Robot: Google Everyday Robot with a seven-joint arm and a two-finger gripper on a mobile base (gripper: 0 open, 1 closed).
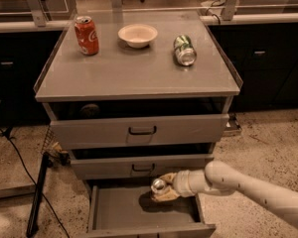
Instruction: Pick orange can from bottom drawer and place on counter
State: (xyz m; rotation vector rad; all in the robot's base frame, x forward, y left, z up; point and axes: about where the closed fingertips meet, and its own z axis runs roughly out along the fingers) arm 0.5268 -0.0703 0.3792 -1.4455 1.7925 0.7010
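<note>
Camera view shows the hand (165, 190) raised above the floor of the open bottom drawer (119, 209), toward its back right, its fingers clamped on the orange can (158, 185); only the can's shiny silver lid shows clearly, turned to the left, the body mostly hidden by the grip; a dark shadow lies on the flat grey drawer floor under it, and the can is clear of that floor; the white arm (238, 185) reaches in from the lower right; just above, the middle drawer (139, 166) and the top drawer (139, 130) stand slightly pulled out; on the glossy grey worktop (134, 73) a red cola can (86, 34) stands upright at the back left, a pale bowl (137, 34) sits near it at the back middle, and a green-and-silver can (185, 50) lies on its side to the right; speckled floor (268, 138) surrounds the cabinet.
</note>
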